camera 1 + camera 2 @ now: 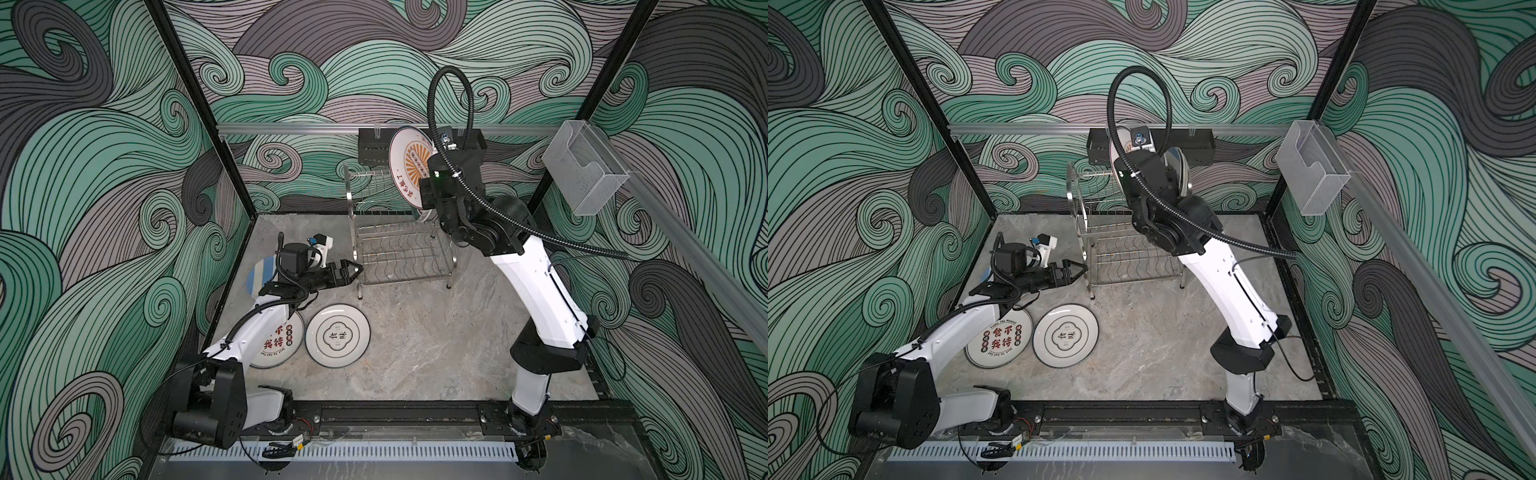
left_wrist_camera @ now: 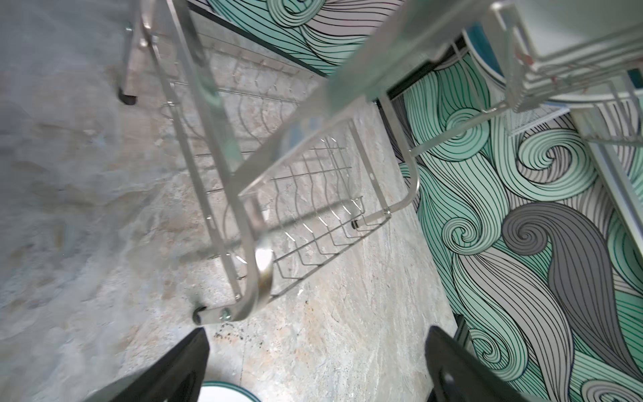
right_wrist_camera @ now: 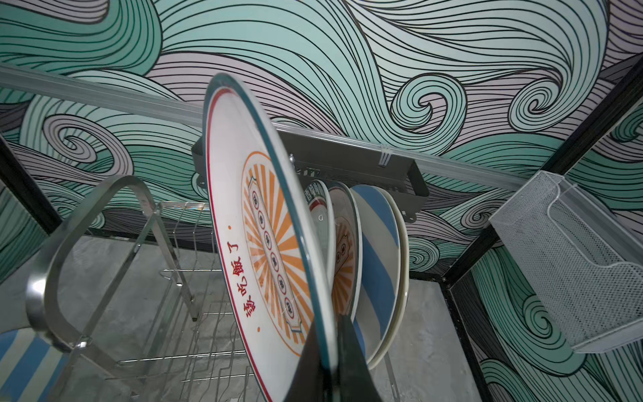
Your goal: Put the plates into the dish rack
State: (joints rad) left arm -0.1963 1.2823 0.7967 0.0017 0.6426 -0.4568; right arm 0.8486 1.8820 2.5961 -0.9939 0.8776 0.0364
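Note:
My right gripper (image 3: 330, 351) is shut on the rim of an orange sunburst plate (image 3: 250, 226) (image 1: 409, 166), held on edge above the upper tier of the dish rack (image 1: 399, 249) (image 3: 104, 261). Behind it in the rack stand a second sunburst plate (image 3: 344, 257) and a blue-striped plate (image 3: 379, 250). My left gripper (image 1: 353, 272) (image 2: 316, 332) hangs open and empty by the rack's front left leg. On the table lie a dark-rimmed plate (image 1: 337, 336), a plate with red and black characters (image 1: 999, 338) partly under my left arm, and a blue-striped plate (image 1: 259, 274).
A black perforated tray (image 1: 374, 149) hangs on the back rail behind the rack. A light grey mesh box (image 1: 582, 174) is fixed to the right rail. Patterned walls close in the marble table (image 1: 436, 353) on three sides.

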